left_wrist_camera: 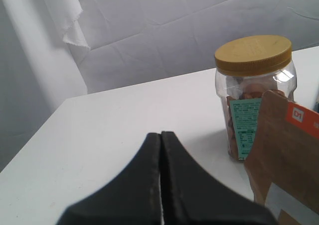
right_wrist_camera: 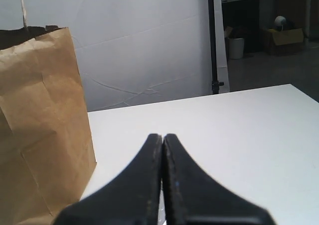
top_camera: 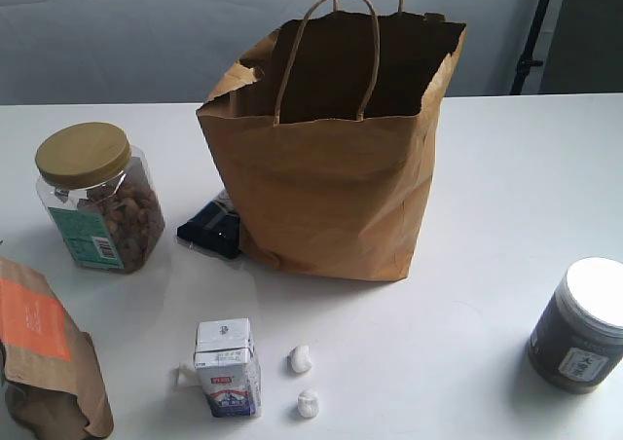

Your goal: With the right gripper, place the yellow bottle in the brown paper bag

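Left gripper [left_wrist_camera: 160, 134]: nut jar [left_wrist_camera: 254, 85] stands on table [left_wrist_camera: 124, 120] ahead of tips, off-axis; pouch [left_wrist_camera: 286, 160] nearer than jar, overlapping its front. Right gripper [right_wrist_camera: 163, 136]: paper bag [right_wrist_camera: 40, 125] upright on table, ahead, off-axis, not touching tips.

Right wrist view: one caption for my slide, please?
Closed right gripper near the brown paper bag on a white table.

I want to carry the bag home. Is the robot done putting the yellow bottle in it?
Probably, but I can't be sure. Done: no yellow bottle shows on the table, so it may be inside the brown paper bag, whose inside is too dark to check. In hand: nothing; the right claw is shut and empty, beside the bag. Left: likely nothing.
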Robot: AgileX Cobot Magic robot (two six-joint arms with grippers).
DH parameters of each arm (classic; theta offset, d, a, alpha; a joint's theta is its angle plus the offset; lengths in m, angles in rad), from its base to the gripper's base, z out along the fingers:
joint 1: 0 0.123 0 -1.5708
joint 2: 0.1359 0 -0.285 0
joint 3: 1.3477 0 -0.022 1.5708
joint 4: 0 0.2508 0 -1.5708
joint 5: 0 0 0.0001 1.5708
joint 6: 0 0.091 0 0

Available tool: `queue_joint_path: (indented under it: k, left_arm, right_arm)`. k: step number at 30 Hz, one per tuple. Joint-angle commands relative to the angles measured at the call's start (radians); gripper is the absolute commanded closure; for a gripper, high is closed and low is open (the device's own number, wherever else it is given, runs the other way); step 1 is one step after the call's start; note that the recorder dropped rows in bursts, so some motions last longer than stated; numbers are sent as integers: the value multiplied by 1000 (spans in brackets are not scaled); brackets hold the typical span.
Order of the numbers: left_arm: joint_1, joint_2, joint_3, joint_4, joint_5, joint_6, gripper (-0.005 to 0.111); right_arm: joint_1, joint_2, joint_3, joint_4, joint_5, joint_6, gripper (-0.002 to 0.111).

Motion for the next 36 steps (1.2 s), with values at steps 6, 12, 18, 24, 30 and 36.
queue_joint_path:
  k: [6,12,18,24,30,36]
  left_arm:
    - [-6,-4,3,0,-6,-2,107]
    - [-6,-4,3,0,-6,-2,107]
    - [-6,-4,3,0,-6,-2,107]
    - [-6,-4,3,0,-6,-2,107]
    - [-6,-4,3,0,-6,-2,107]
    - [-6,-4,3,0,-6,-2,107]
  right_arm:
    - [12,-7,3,-2,-9,8,108]
    - [31,-7,3,-2,-14,8,108]
    - [31,-7,3,-2,-14,8,108]
    - [31,-7,3,-2,-16,6,108]
    - [31,-7,3,-2,-16,6,108]
    - [31,-7,3,-2,-16,8,108]
